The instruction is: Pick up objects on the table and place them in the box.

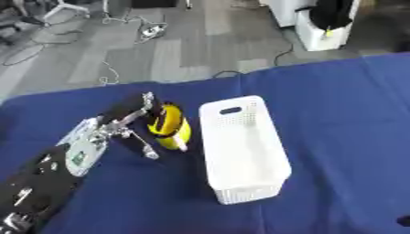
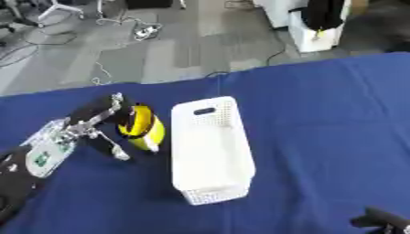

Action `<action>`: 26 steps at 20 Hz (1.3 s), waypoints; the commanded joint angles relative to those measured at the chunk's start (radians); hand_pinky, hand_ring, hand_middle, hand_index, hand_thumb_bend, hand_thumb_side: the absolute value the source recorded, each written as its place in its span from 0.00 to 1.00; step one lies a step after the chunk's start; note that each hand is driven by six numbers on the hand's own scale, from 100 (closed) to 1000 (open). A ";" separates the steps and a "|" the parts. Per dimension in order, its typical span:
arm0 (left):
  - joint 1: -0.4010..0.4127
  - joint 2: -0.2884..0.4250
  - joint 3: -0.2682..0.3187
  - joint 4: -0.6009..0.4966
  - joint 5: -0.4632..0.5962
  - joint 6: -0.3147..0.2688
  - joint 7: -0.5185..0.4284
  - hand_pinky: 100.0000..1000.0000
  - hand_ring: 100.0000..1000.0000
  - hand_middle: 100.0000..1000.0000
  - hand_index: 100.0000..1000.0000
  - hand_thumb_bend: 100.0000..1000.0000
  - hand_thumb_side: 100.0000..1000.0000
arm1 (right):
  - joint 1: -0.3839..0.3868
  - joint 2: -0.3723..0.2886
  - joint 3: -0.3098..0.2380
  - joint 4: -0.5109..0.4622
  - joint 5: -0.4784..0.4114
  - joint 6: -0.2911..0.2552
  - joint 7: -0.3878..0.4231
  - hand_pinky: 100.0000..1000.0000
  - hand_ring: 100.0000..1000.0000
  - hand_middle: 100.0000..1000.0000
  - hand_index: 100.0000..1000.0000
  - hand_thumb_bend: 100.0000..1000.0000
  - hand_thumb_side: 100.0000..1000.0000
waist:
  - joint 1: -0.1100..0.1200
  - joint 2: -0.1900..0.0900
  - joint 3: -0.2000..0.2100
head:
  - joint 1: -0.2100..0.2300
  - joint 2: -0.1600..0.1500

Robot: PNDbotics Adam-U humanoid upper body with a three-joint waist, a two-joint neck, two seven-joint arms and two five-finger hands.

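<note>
Down at the bottom right corner of the right eye view a dark bit of the right hand [image 2: 383, 220] pokes in, too little showing to tell if it's clenched or relaxed. Coming in from the lower left, the left arm stretches across the blue worktop [image 1: 336, 137], and the left hand [image 1: 128, 125] sits right up against a yellow and black object [image 1: 169, 125]. One finger looks to reach into the thing's open mouth, with another outside it, so it reads as grasping it, though the blur makes the exact contact hard to call.

That yellow object looks like a stubby cylinder, maybe a roll or small can, leaning a bit. Probably light and rigid, with a smooth skin that could slip, so wrapping around the middle of the body seems the safest hold, better than pinching an end.

It sits just beside the left wall of the white perforated box [image 1: 240, 151], between hand and box. Nothing shows inside the box. Judging by that, the move needs a lift over the rim and a short shift right.
</note>
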 commanded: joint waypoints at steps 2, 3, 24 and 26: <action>-0.005 0.045 0.022 -0.043 0.022 0.014 -0.001 0.00 0.00 0.05 0.27 1.00 0.00 | 0.002 -0.009 -0.008 -0.017 -0.008 -0.076 0.080 0.55 0.67 0.81 1.00 0.95 0.39 | -0.008 -0.023 0.005 | -0.004 -0.006; -0.005 0.048 0.023 -0.049 0.024 0.017 -0.002 0.00 0.00 0.05 0.27 1.00 0.00 | 0.002 -0.009 -0.008 -0.017 -0.009 -0.075 0.080 0.55 0.67 0.81 1.00 0.95 0.39 | -0.009 -0.025 0.006 | -0.005 -0.006; -0.032 0.080 0.025 -0.200 0.095 0.063 -0.025 0.00 0.00 0.05 0.27 1.00 0.00 | 0.014 -0.014 -0.007 -0.017 -0.021 -0.075 0.085 0.55 0.67 0.81 1.00 0.95 0.39 | -0.016 -0.046 0.012 | -0.009 0.003; -0.039 0.082 0.023 -0.214 0.104 0.068 -0.029 0.00 0.00 0.05 0.27 1.00 0.00 | 0.015 -0.015 -0.007 -0.017 -0.022 -0.074 0.087 0.56 0.67 0.81 1.00 0.95 0.40 | -0.016 -0.048 0.013 | -0.009 0.002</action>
